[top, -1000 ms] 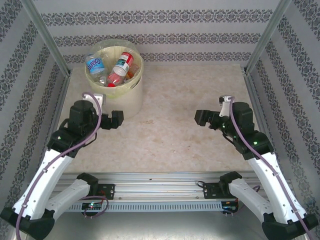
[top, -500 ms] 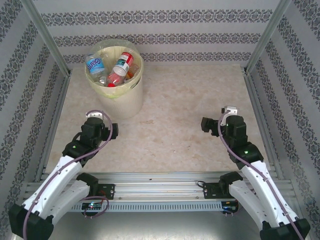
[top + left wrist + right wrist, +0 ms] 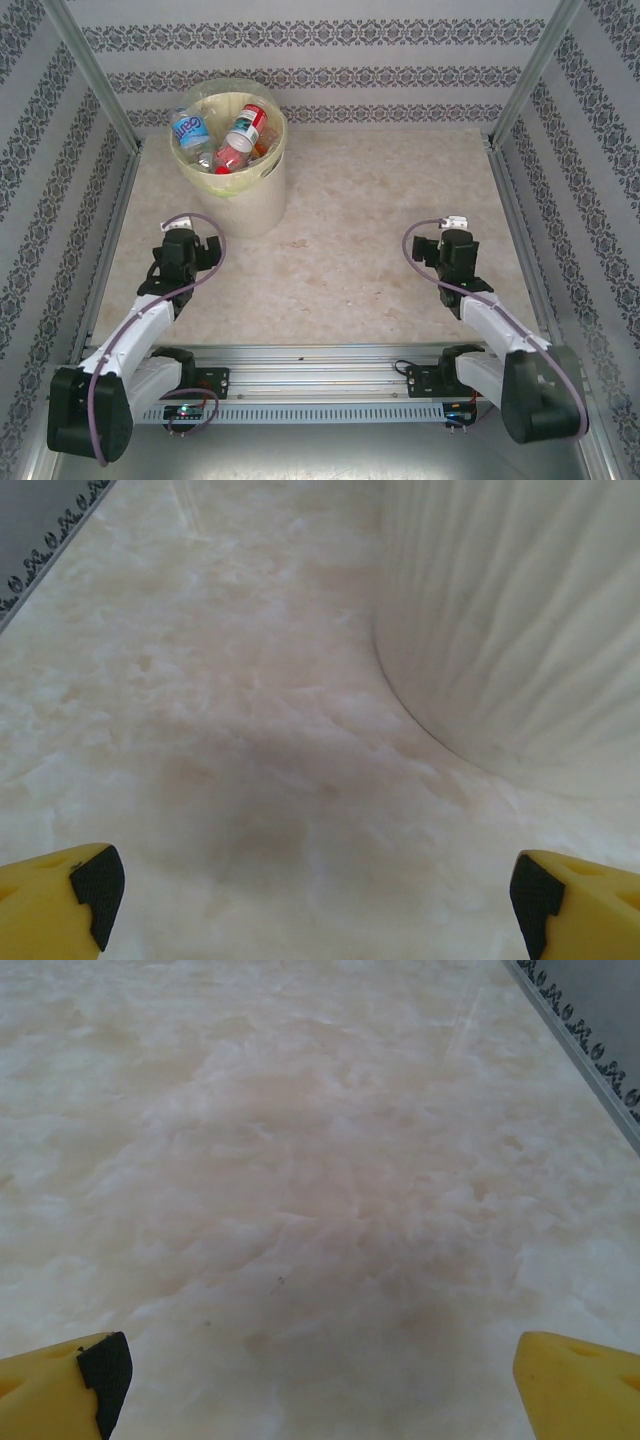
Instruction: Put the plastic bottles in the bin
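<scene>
Red- and blue-labelled plastic bottles (image 3: 243,131) lie heaped inside the cream, bag-lined bin (image 3: 254,200), just ahead and right of the left gripper (image 3: 320,905). It and the right gripper (image 3: 320,1385) gape empty above the marbled table (image 3: 350,235).

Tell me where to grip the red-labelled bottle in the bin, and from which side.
Probably grip the red-labelled bottle across its labelled middle, coming straight down from above: it lies slanted atop the other bottles, and the bin wall blocks every sideways approach.

Marbled beige table (image 3: 360,190) spreads across mid-frame, patterned walls (image 3: 330,60) along the top and both sides, metal posts (image 3: 95,80) in the upper corners, a rail (image 3: 320,358) along the bottom.
</scene>
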Robot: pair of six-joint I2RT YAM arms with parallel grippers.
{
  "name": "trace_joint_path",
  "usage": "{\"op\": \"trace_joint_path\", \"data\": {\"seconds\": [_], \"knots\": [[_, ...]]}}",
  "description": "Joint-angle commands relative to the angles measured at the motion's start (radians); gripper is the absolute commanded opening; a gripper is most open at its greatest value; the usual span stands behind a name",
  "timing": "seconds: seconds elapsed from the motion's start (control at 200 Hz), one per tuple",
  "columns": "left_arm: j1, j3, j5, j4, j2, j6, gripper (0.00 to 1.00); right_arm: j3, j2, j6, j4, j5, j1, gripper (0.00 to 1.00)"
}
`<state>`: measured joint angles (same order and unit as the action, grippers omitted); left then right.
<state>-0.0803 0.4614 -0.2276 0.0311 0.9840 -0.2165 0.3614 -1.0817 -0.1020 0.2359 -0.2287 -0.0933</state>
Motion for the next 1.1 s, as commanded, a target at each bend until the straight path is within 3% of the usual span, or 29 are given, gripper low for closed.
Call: {"op": "trace_joint_path", "data": {"seconds": [0.0,0.21,0.295,0.43,0.55,0.729,0.984,1.094], "knots": [[0.030,-0.024,0.050,-0.209,0.053,0.064,1.00,-0.012,-0.078,0.045,0.289,0.021,0.013,0.98],[0.045,-0.060,0.070,-0.417,0.193,0.119,1.00,0.028,-0.255,0.098,0.478,0.044,0.030,0.98],[0.048,-0.068,0.090,-0.496,0.244,0.135,1.00,0.042,-0.338,0.053,0.549,0.105,0.072,0.98],[0.050,-0.069,0.100,-0.584,0.298,0.146,1.00,0.006,-0.438,0.091,0.707,0.162,0.055,0.98],[0.051,-0.109,0.134,-0.763,0.342,0.160,1.00,0.024,-0.433,0.069,0.661,0.217,0.087,0.98],[0.053,-0.125,0.139,-0.872,0.399,0.207,1.00,0.027,-0.426,0.075,0.644,0.201,0.081,0.98],[0.066,-0.150,0.169,-1.136,0.617,0.216,1.00,0.027,-0.428,0.074,0.648,0.201,0.082,0.98],[0.071,-0.072,0.153,-0.958,0.599,0.200,1.00,0.027,-0.428,0.074,0.648,0.200,0.081,0.98]]}}
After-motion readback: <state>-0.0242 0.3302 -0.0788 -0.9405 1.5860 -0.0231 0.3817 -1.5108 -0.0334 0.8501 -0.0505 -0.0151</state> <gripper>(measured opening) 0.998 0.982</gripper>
